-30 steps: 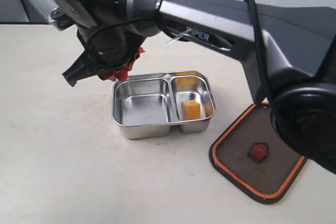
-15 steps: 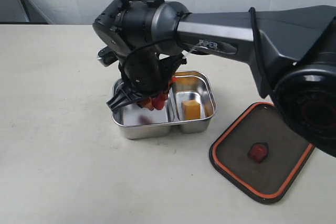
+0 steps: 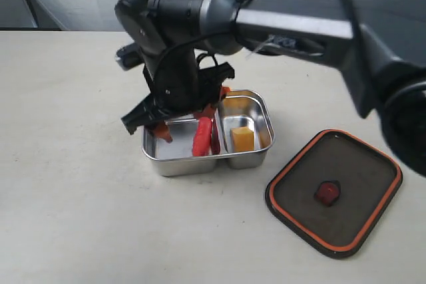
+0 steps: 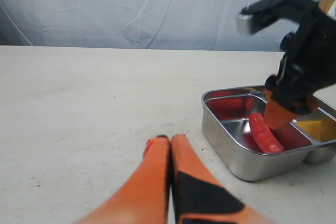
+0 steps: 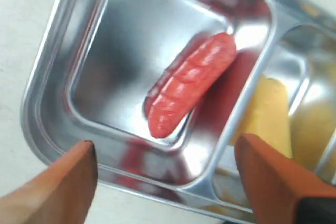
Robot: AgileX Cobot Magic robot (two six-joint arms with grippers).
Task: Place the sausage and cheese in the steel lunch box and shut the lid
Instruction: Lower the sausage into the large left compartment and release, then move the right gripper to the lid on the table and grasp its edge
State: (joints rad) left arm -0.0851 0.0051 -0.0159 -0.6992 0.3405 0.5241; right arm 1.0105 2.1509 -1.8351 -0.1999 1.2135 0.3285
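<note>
In the exterior view, the right gripper (image 3: 190, 119) is hanging over the larger compartment of the shiny, rectangular, two-compartment steel lunch box (image 3: 174, 164). Its jaws are spreading wide and gripping nothing. The small, glossy red, ribbed toy sausage (image 3: 202, 136) is lying in that larger compartment, close against the divider. The small yellow-orange block of toy cheese (image 3: 243, 139) is sitting in the smaller compartment. The dark, smoky, translucent lid (image 3: 353, 164) with its orange edge is lying flat on the pale table (image 3: 80, 197), to the right of the box and apart from it.

In the left wrist view, the left gripper (image 4: 170, 142) is hovering low over the table, apart from the box. Its orange fingers are pressing together with nothing between them. Beyond it, the sausage is resting in the box under the right gripper; whether the two are touching cannot be told.

In the right wrist view, the right gripper's orange fingers (image 5: 63, 182) are standing far apart. Between them the sausage is lying free, slantwise on the compartment floor, and the cheese is showing past the divider.
</note>
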